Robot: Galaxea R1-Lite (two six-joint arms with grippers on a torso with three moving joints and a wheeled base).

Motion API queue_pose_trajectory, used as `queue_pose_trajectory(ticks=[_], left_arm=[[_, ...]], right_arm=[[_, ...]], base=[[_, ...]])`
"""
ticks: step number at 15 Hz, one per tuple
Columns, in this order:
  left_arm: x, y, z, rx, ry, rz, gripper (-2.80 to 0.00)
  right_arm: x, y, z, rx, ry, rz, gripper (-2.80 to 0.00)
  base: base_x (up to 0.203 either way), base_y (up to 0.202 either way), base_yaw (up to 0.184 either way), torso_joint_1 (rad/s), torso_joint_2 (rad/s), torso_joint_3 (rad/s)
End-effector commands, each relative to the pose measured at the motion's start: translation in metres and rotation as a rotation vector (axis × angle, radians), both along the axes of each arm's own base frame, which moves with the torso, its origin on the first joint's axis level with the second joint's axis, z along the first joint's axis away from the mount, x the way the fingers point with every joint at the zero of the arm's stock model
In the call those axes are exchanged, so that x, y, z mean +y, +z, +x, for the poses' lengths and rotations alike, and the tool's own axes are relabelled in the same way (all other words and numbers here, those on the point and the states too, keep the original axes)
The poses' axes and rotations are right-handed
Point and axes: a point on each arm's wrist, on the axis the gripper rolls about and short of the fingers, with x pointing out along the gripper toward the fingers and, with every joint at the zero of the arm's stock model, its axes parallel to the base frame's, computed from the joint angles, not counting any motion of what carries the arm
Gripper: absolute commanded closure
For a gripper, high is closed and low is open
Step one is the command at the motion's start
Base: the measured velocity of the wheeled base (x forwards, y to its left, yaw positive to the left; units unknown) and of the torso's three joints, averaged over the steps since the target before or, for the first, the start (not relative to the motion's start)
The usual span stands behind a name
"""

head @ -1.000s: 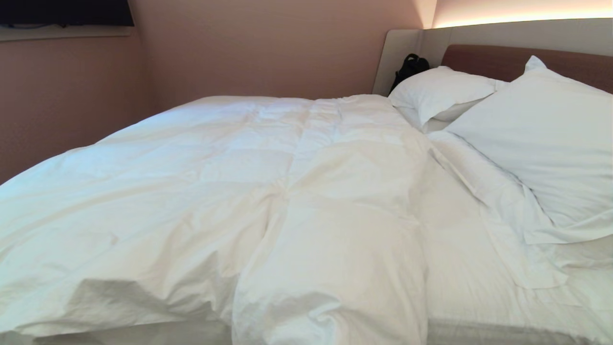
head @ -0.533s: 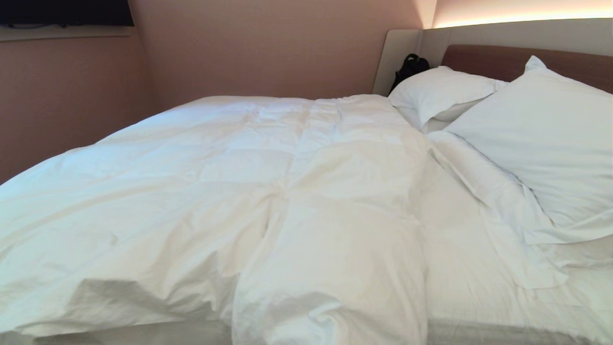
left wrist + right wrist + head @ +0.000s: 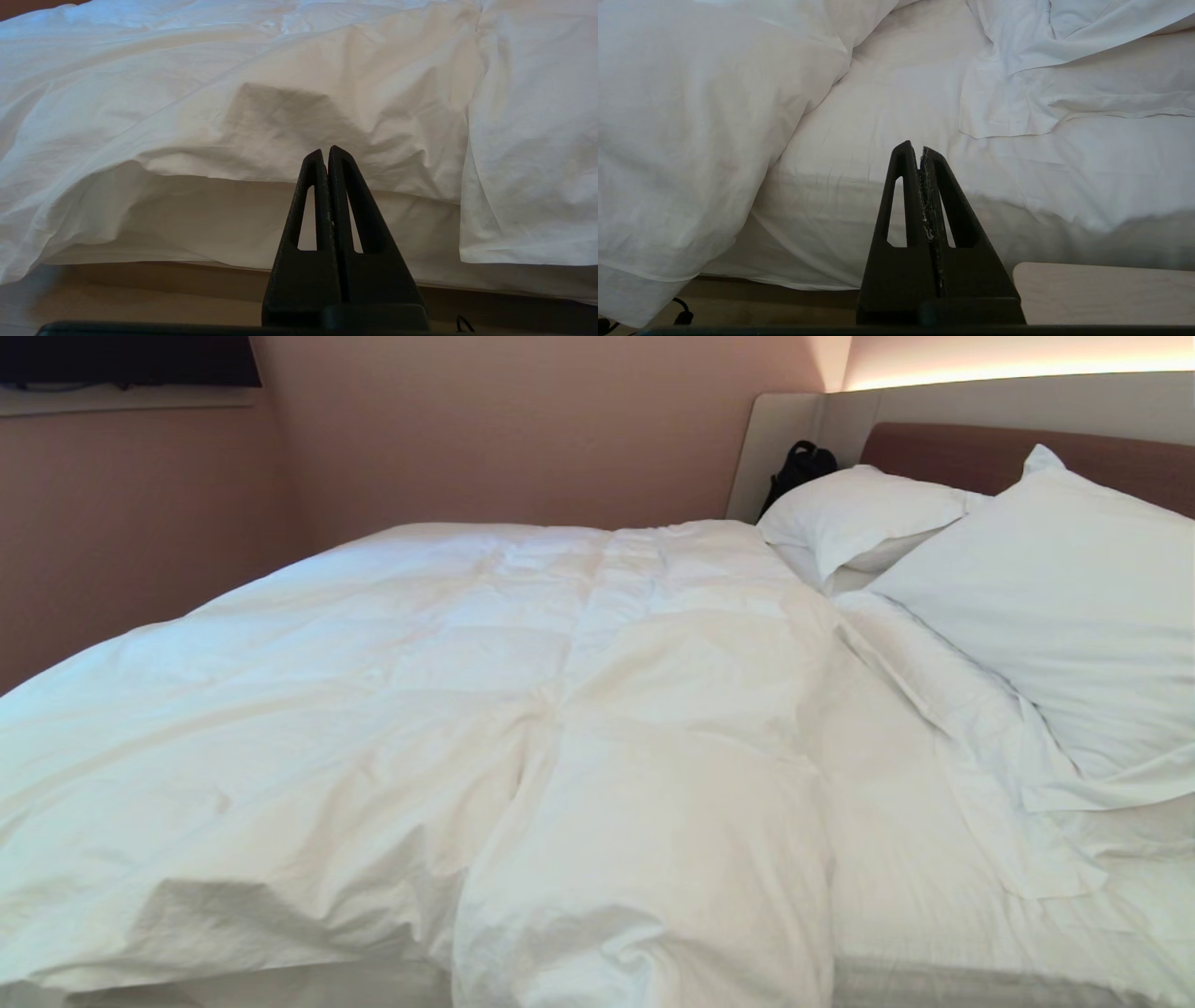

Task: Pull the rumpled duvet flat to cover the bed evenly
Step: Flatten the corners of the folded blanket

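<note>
Pointing at the near side of the bed [image 3: 980, 933], the left gripper [image 3: 325, 151] has its two black fingers pressed together, nothing between them, apart from the fabric ahead. Right gripper [image 3: 914, 148]: fingers likewise pressed together and empty, with pale residue along the seam where they meet; it faces the bare stretch of fitted sheet [image 3: 896, 116] on the mattress side. Neither gripper appears in the head view.

Duvet [image 3: 448, 709]: white, puffy, quilted, wrinkled. It covers the bed's left and middle portions, from the near edge back to the far edge by the wall. One thick fold [image 3: 644, 896] bunches at the middle of the near edge and hangs over it. To the left of that fold, the duvet's near edge is lifted in a shadowed pocket above the mattress side. The right portion of the bed, toward the headboard, is uncovered by the duvet.

Pillows: one large white pillow [image 3: 1064, 616] at the right, leaning toward the brown headboard panel [image 3: 943, 453]; a second white pillow [image 3: 859, 518] beyond it, near the far corner of the bed.

Black bag [image 3: 798, 467]: against the beige padded surround [image 3: 775, 439], just behind the far pillow.

Pale wooden surface [image 3: 1106, 294]: below the mattress side, beside the right gripper.
</note>
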Motion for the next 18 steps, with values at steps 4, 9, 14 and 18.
queue_pose_trajectory(ticks=[4, 9, 14, 18], left_arm=[[0.0000, 0.0000, 0.0000, -0.001, 0.001, -0.001, 0.00], [0.0000, 0.0000, 0.0000, -0.001, 0.001, -0.001, 0.00], [0.0000, 0.0000, 0.0000, -0.001, 0.001, -0.001, 0.00], [0.0000, 0.0000, 0.0000, -0.001, 0.001, -0.001, 0.00]], right_arm=[[0.0000, -0.0005, 0.0002, 0.003, 0.003, -0.010, 0.00], [0.0000, -0.0001, 0.0001, 0.002, 0.000, -0.001, 0.00], [0.0000, -0.0001, 0.0000, 0.001, 0.000, -0.001, 0.00], [0.0000, 0.0001, 0.0000, -0.002, 0.000, -0.002, 0.00]], base=[[0.000, 0.000, 0.000, 0.000, 0.00, 0.000], [0.000, 0.000, 0.000, 0.000, 0.00, 0.000], [0.000, 0.000, 0.000, 0.000, 0.00, 0.000], [0.000, 0.000, 0.000, 0.000, 0.00, 0.000]])
